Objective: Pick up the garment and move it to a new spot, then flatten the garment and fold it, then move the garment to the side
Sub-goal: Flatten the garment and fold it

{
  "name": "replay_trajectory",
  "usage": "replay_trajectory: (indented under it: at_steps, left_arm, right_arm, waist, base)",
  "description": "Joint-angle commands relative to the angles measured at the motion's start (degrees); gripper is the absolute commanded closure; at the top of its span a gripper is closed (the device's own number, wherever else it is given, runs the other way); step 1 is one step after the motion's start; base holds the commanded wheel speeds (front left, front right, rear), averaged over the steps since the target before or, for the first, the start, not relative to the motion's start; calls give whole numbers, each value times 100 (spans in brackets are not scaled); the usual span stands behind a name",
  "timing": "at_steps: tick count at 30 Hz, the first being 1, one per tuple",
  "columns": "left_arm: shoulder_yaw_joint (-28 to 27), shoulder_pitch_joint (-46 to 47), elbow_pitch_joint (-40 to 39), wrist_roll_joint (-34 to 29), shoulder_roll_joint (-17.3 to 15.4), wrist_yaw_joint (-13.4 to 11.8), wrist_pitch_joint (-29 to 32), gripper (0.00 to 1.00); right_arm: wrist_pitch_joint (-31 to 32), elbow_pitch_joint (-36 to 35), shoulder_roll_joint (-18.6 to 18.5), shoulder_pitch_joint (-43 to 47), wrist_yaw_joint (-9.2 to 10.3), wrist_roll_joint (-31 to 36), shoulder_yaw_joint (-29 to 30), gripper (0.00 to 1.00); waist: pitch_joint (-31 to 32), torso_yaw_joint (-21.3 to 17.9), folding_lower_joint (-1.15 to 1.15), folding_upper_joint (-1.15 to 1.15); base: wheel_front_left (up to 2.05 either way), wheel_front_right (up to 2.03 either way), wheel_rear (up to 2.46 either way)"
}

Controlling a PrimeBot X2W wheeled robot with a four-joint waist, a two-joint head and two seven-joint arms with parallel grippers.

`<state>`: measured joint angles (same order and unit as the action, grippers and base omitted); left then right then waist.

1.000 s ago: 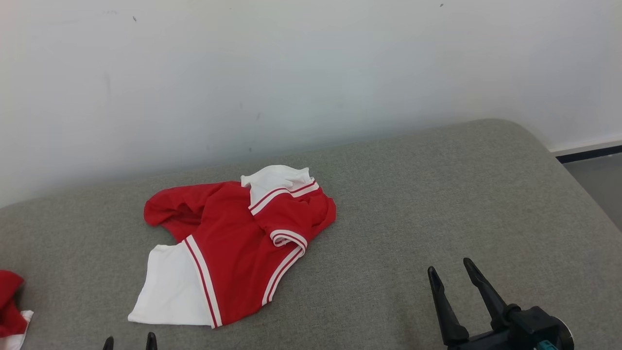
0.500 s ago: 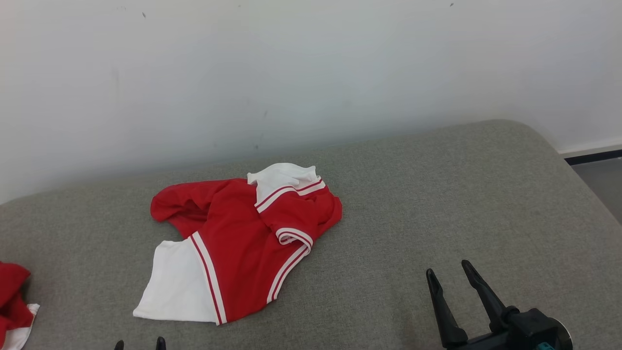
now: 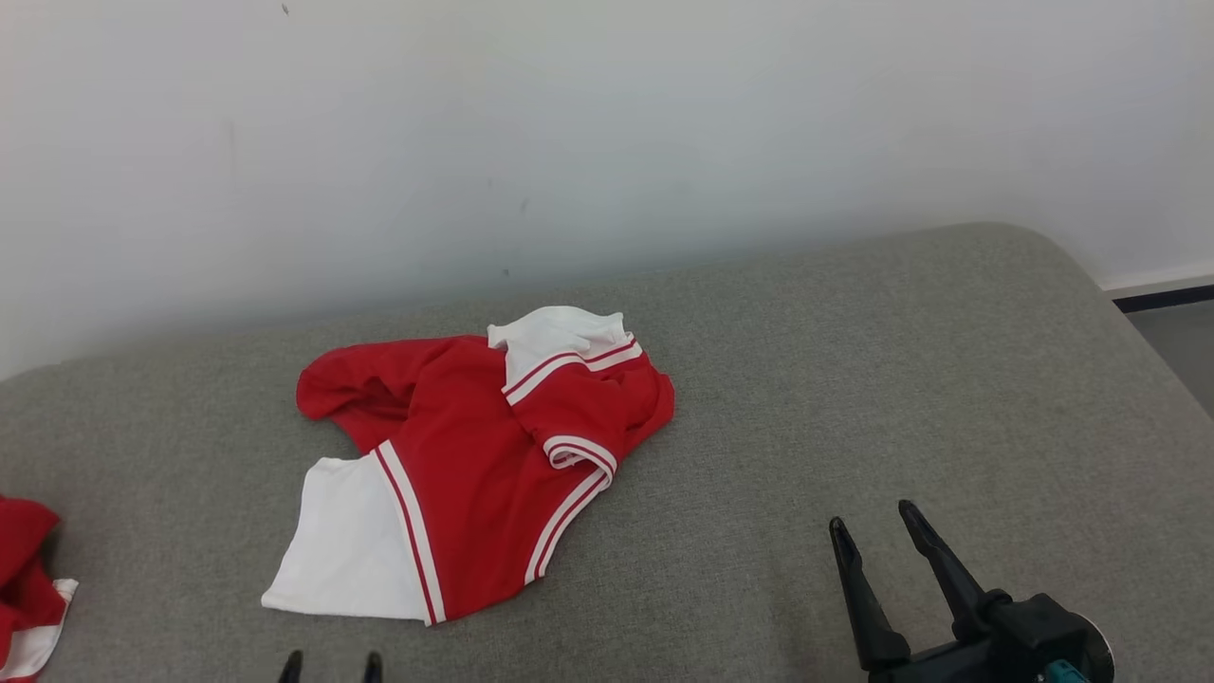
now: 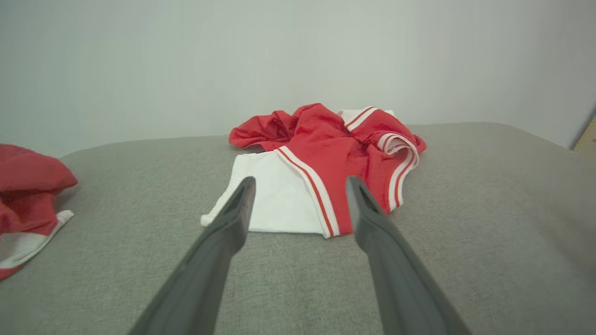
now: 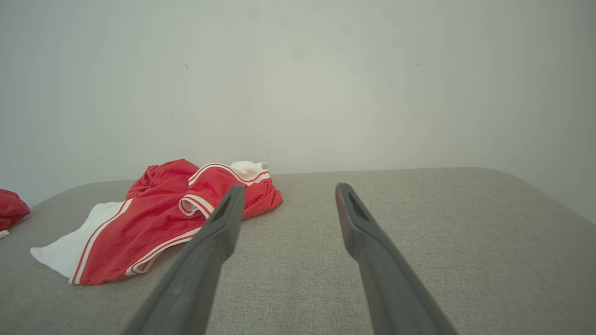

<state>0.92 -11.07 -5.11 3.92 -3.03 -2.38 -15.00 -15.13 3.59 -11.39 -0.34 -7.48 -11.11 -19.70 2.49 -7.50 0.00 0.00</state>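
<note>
Garment (image 3: 474, 474), red and white, crumpled on grey cushion (image 3: 854, 379); second garment (image 3: 24, 569) at far left. Left end effector (image 3: 331, 668) and right end effector (image 3: 871, 519) both open, empty, apart from cloth.

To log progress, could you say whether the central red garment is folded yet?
Not folded: the garment lies crumpled on the grey cushion, layers bunched and overlapping.

Garment (image 3: 474, 455): red body, white panel and collar, red-and-white striped trim; cushion (image 3: 854, 379) beneath garment: grey weave; second cloth (image 3: 24, 579) left of garment: red, white edge.
</note>
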Motion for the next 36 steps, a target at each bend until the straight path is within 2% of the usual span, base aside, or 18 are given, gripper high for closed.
replay_trajectory:
  at_steps: [1,4,9,15,18,21,28,29,30,31,32,36]
  left_arm:
    - [180,187,138,-222,-33,111,-21,0]
    - [381,386,274,-346,-76,216,-21,0]
    - [1045,1068,762,-696,-175,588,-22,0]
    - [1790,2093,1576,-1066,-182,788,-22,0]
    - [2057,2563,2241,-1378,-249,717,-22,0]
    - [2148,2954,2796,-1574,-238,510,-22,0]
    - [2233,3504,3486,-1527,-249,131,-22,0]
    - [2246,3556,3569,-1521,-267,88,-21,7]
    - [2255,3595,3637,-1496,-267,56,-20,43]
    - [2263,3636,3691,-1465,-260,16,-16,64]
    - [2238,3654,3782,-1379,-251,5,-11,100]
    - [2206,3830,3962,-1119,-194,50,-8,100]
  right_arm:
    - [-6,5,-8,-81,-2,-47,-20,0]
    - [-7,-15,-9,-162,-2,-59,-21,0]
    - [-6,-32,-71,-340,-2,-70,-76,0]
    - [-6,-86,-106,-628,-2,-85,-65,0]
    - [-6,-100,-121,-754,-2,-101,-94,0]
    - [-7,-106,-126,-842,-2,-98,-71,0]
    - [-6,-130,-91,-959,-2,-111,5,0]
    - [-6,-132,-87,-959,-2,-112,13,0]
    - [-7,-135,-82,-958,-2,-114,16,0]
    - [-6,-135,-78,-956,-2,-115,20,0]
    - [-7,-136,-74,-952,-2,-116,22,0]
    - [-6,-151,-57,-962,-2,-125,46,0]
  waist:
    - [-95,20,0,0]
    - [-189,45,0,0]
    - [-463,64,0,0]
    - [-925,32,0,0]
    - [-1085,-30,0,0]
    - [-1212,-93,0,0]
    - [-1406,-197,0,0]
    - [-1422,-203,0,0]
    - [-1440,-207,0,0]
    - [-1453,-209,0,0]
    - [-1462,-212,0,0]
    - [-1507,-203,0,0]
  base:
    - [0,0,0]
    - [0,0,0]
    - [0,0,0]
    - [0,0,0]
    - [0,0,0]
    - [0,0,0]
    - [0,0,0]
    - [0,0,0]
    - [0,0,0]
    - [0,0,0]
    - [0,0,0]
    - [0,0,0]
